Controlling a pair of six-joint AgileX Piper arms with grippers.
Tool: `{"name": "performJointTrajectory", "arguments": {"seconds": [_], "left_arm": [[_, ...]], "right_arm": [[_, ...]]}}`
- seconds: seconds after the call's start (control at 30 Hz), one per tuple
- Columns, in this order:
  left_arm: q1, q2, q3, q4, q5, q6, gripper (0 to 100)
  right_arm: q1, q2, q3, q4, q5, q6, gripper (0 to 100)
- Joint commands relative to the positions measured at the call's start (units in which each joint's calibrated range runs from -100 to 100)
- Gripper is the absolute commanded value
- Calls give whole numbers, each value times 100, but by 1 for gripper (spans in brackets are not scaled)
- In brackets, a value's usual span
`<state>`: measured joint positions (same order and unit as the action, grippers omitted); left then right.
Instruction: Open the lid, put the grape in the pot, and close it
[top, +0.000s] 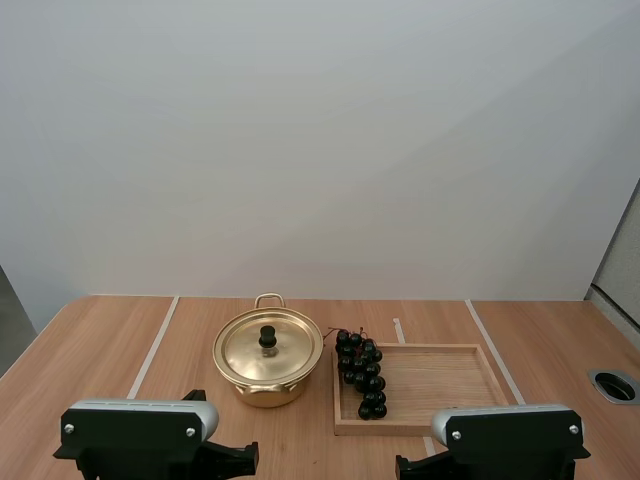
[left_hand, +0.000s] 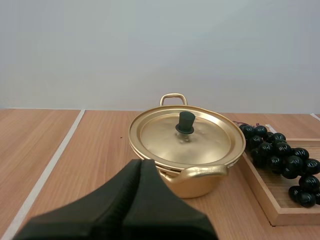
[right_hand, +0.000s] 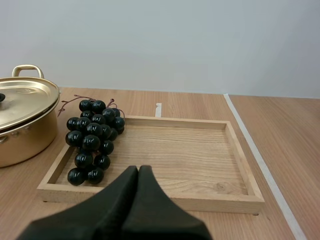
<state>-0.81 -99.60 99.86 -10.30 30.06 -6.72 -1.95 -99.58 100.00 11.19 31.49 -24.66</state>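
While the left tool (left_hand: 140, 164) and right tool (right_hand: 138, 169) sit closed and empty short of the pot (left_hand: 200, 187), an off-centre pinch on its lid knob (left_hand: 185, 122) could slip and drop the lid.

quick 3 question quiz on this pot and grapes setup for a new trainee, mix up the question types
1. True or false: the lid sits closed on the pot.
2. Where does the bunch of grapes lie?
A. inside the pot
B. mostly in the wooden tray, along the side next to the pot
C. on the bare table, on the side of the pot away from the tray
3. Fill in: the left jaws and the right jaws are both ___, holding nothing.

Key: 1 true; 2 B; 3 shut
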Motion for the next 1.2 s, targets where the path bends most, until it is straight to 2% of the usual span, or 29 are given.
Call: {"name": "performJointTrajectory", "arguments": {"seconds": [0.0, 1.17], "left_arm": [[6, -40, 14, 25, -133, -23, 0], [6, -40, 14, 25, -134, -23, 0]], "right_arm": [[-18, -42, 0, -33, 20, -28, 0], [-18, -42, 0, 133, -52, -28, 0]]}}
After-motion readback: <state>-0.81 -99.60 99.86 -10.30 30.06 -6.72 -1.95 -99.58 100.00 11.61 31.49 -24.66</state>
